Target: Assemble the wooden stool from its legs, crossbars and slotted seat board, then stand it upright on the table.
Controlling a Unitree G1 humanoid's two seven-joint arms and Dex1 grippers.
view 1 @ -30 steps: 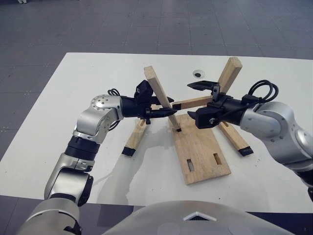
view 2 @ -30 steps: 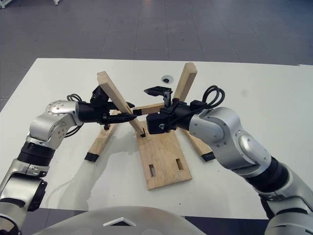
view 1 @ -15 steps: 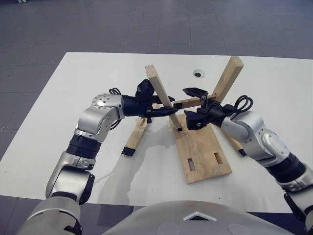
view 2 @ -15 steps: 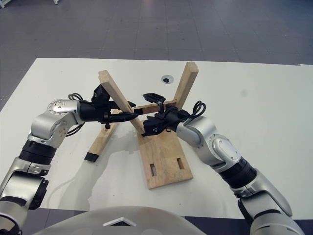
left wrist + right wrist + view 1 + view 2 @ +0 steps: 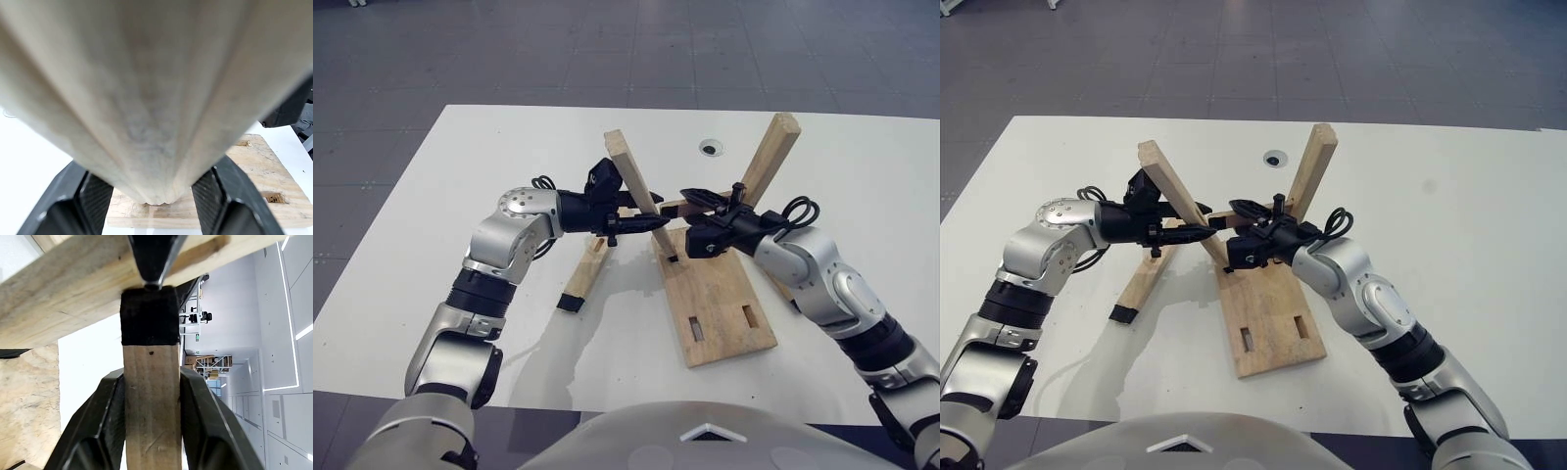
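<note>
Now my left gripper [image 5: 641, 223] clamps the tilted leg [image 5: 628, 174], whose lower end meets the seat board [image 5: 715, 304] lying flat toward the table's [image 5: 460, 196] front edge. My right gripper [image 5: 695, 217] squeezes the crossbar [image 5: 149, 396], its dark end touching that leg.

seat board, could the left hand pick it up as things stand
Probably not yet: the left hand is shut on a tilted leg, so it is occupied. The seat board lies flat on the table with its near end uncovered.
</note>
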